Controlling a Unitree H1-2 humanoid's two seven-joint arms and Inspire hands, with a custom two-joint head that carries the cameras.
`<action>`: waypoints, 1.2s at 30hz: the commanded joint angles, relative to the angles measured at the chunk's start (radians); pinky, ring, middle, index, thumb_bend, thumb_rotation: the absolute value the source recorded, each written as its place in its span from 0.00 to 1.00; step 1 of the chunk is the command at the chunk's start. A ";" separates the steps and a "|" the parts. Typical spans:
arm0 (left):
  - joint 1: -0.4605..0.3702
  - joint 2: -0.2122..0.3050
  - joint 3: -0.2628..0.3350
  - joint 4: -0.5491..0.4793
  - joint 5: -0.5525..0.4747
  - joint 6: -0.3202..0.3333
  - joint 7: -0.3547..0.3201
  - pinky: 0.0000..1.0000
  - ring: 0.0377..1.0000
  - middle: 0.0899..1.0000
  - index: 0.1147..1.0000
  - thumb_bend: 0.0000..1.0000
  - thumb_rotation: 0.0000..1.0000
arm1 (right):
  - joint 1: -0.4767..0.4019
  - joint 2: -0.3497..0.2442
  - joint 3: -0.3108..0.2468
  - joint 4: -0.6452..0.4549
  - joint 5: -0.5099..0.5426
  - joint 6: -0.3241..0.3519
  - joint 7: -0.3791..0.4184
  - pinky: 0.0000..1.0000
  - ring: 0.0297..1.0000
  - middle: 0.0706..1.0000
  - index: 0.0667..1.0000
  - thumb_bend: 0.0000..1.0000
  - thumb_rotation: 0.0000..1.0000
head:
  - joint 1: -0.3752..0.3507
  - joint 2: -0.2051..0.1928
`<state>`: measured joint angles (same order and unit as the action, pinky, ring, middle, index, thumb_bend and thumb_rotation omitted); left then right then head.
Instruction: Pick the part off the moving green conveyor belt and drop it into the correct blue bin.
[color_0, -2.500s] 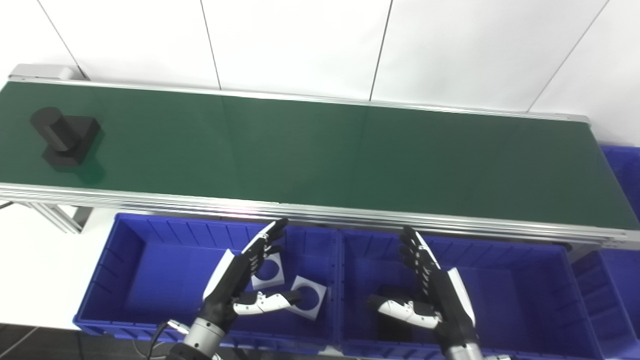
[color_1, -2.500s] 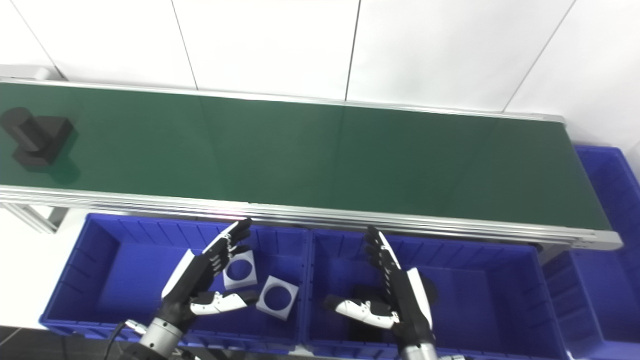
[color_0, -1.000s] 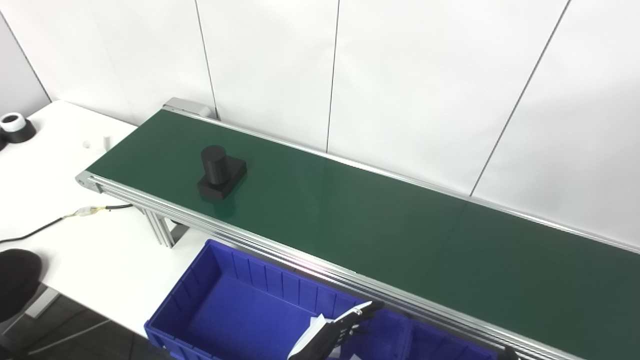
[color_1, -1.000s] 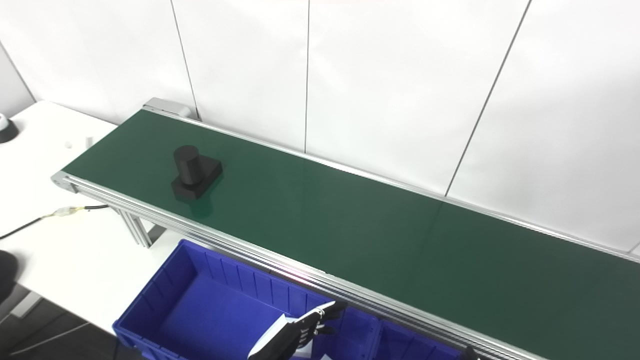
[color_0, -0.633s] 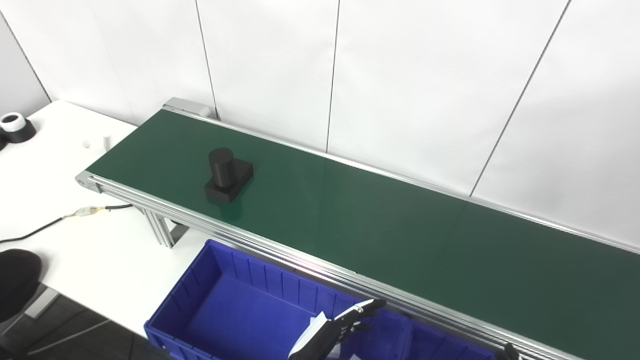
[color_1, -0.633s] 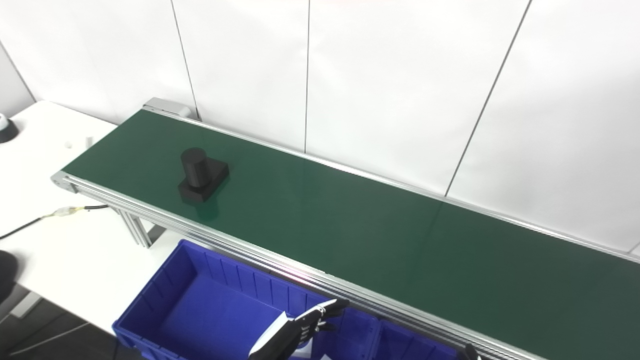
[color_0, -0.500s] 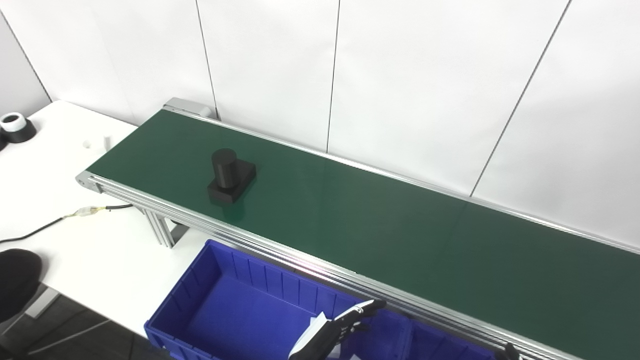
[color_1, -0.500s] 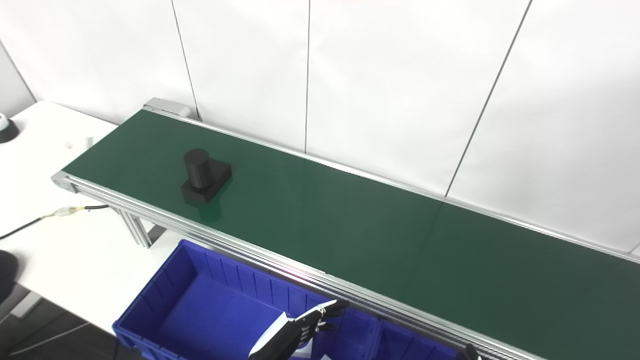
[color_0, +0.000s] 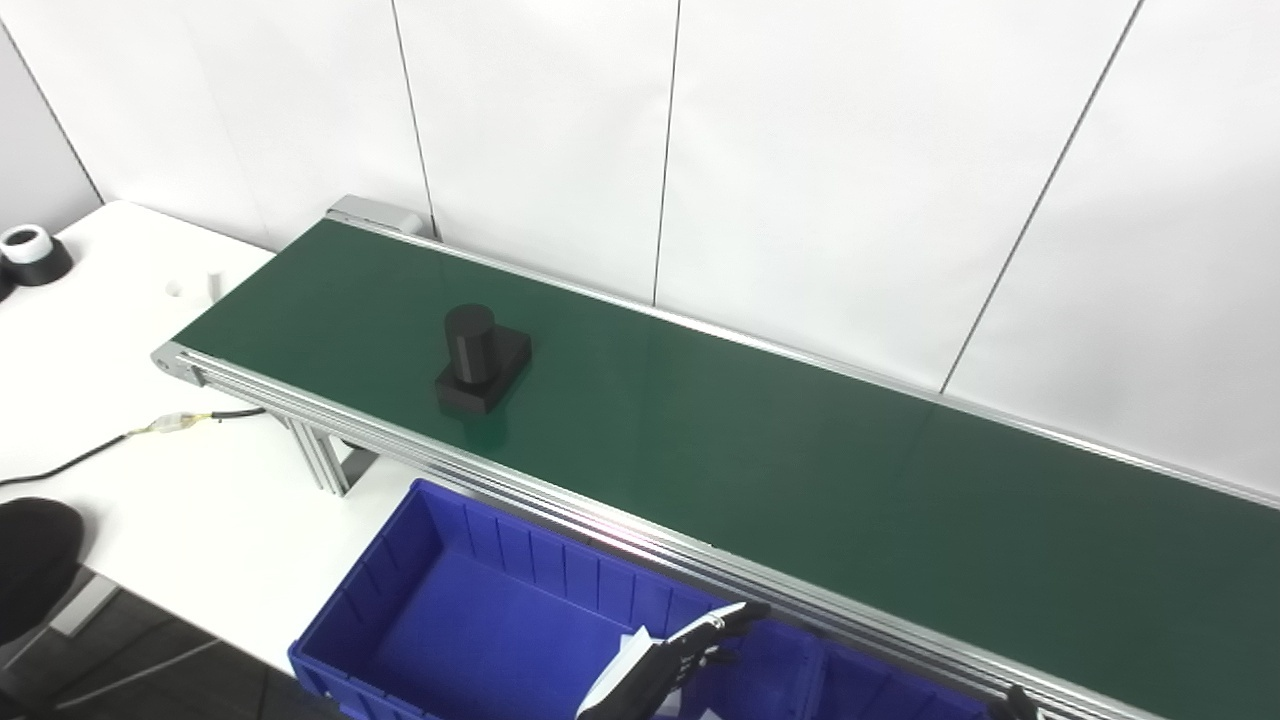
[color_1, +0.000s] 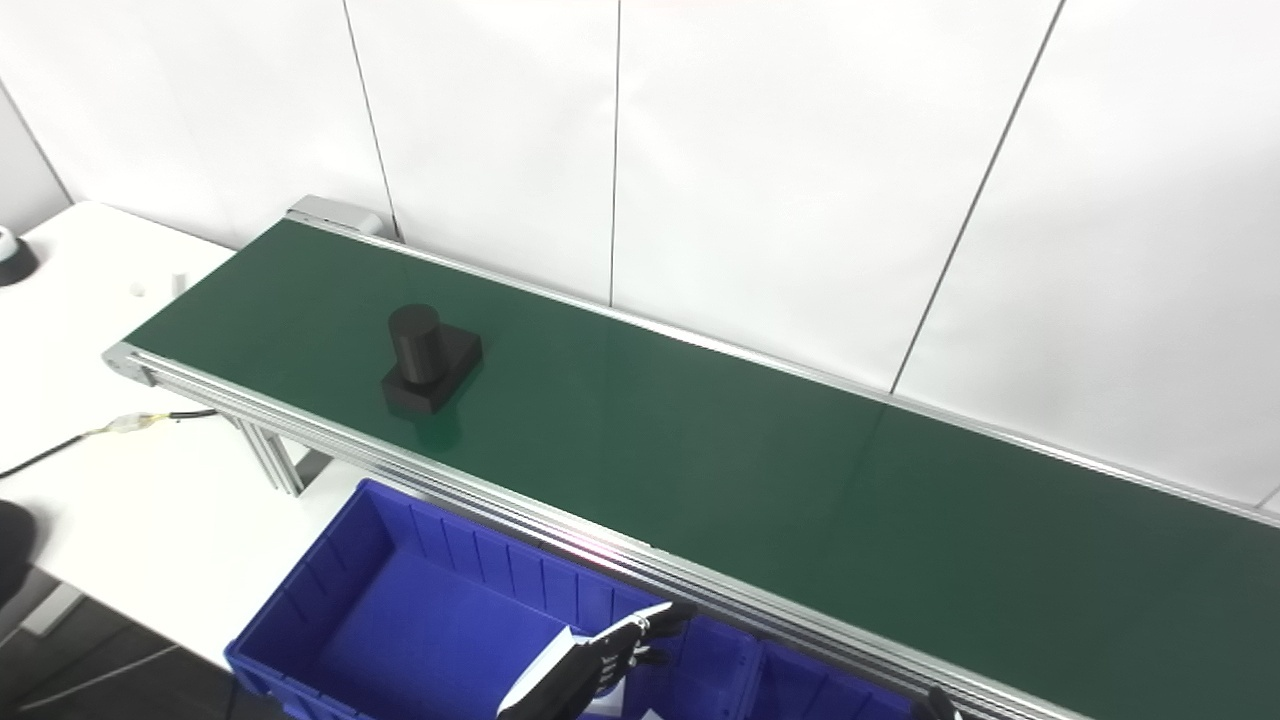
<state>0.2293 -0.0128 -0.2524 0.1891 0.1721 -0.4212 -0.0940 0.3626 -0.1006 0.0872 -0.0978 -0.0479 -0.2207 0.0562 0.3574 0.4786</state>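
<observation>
A black part (color_0: 480, 360), an upright cylinder on a square base, rides on the green conveyor belt (color_0: 800, 470) near its left end. It also shows in the right eye view (color_1: 430, 362). My left hand (color_0: 665, 668) is at the bottom edge over the right end of a blue bin (color_0: 450, 620), fingers stretched out, holding nothing, far from the part. Only a fingertip of my right hand (color_0: 1015, 702) shows at the bottom edge. A second blue bin (color_0: 880, 692) barely shows beside it.
A white table (color_0: 120, 300) lies left of the belt with a black and white ring (color_0: 30, 255), a cable (color_0: 150, 430) and a dark object (color_0: 30, 550) at its front. The belt's metal leg (color_0: 325, 465) stands by the bin. A white panelled wall runs behind.
The camera swung left and up after the earliest frames. Over the last second the part has ridden rightward along the belt. My hands have stayed where they were.
</observation>
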 joint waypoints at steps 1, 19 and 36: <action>-0.012 -0.003 -0.006 -0.024 -0.007 -0.031 0.002 0.83 0.92 0.93 0.88 0.91 0.31 | 0.001 0.022 -0.013 -0.032 0.040 -0.102 -0.014 0.94 0.93 0.90 0.92 0.67 0.13 | -0.005 0.000; -0.073 -0.013 -0.022 0.076 0.004 -0.048 0.039 0.88 0.92 0.93 0.89 0.92 0.34 | -0.120 -0.027 -0.112 -0.250 -0.004 -0.079 -0.015 0.73 0.81 0.84 0.87 0.83 0.36 | -0.079 -0.028; -0.093 0.020 -0.031 0.083 -0.026 -0.048 0.045 0.92 0.95 0.97 0.94 0.84 0.35 | -0.246 -0.032 -0.078 -0.289 -0.145 0.082 0.010 0.83 0.85 0.86 0.88 0.81 0.28 | -0.385 0.046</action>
<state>0.1475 0.0041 -0.2829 0.3017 0.1584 -0.4289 -0.0572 0.1340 -0.1368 0.0060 -0.3505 -0.1861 -0.1512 0.0681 -0.0274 0.5246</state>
